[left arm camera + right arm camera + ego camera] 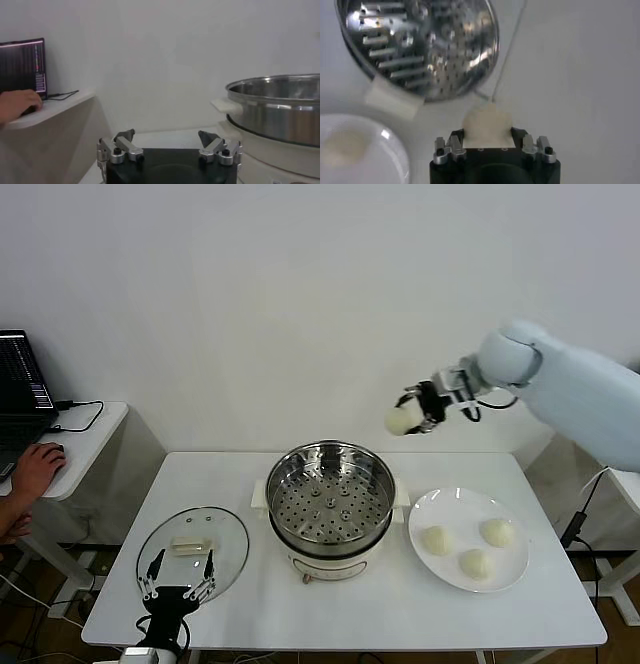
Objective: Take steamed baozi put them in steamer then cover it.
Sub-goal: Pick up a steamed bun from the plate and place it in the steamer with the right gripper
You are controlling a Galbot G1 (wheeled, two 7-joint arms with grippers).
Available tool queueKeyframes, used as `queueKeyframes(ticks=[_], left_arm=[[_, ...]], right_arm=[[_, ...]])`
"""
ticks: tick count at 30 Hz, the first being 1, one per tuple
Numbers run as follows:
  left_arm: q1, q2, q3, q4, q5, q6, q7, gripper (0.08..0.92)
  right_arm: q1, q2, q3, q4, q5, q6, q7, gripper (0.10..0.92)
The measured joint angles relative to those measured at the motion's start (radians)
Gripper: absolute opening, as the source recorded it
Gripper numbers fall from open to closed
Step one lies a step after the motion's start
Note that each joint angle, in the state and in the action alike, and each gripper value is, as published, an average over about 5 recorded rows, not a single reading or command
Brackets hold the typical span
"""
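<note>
One bun (401, 420) is pinched in my right gripper (412, 416), held high, above and to the right of the steamer (330, 496); three more wait on the plate (430, 509). I judge this the carry step: next I must swing left over the tray and lower. My left gripper (178, 577) idles, spread, by the lid (230, 534) on the worktop (400, 604).

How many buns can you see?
4. Three baozi sit on the white plate. The fourth baozi is in the right claw, up above the table, beyond the steamer.
</note>
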Motion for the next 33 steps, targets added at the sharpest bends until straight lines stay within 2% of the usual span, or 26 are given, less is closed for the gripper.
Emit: queueKeyframes(ticks=[11, 27, 30, 33], left_arm=[[0.009, -0.008, -0.025, -0.017, -0.01, 0.001, 0.0, 0.823], [0.011, -0.014, -0.03, -0.028, -0.009, 0.002, 0.0, 0.823], [0.01, -0.013, -0.029, -0.029, -0.01, 0.002, 0.001, 0.823], [0.01, -0.013, -0.028, -0.03, -0.01, 0.002, 0.001, 0.823]], right_arm=[[-0.018, 0.172, -0.105, -0.056, -0.164, 0.157, 0.062, 0.602], [-0.134, 0.301, -0.109, -0.205, -0.419, 0.324, 0.14, 0.607], [-0.142, 0.311, -0.102, -0.223, -0.451, 0.344, 0.152, 0.651], [-0.143, 0.313, -0.097, -0.23, -0.466, 0.354, 0.158, 0.735]])
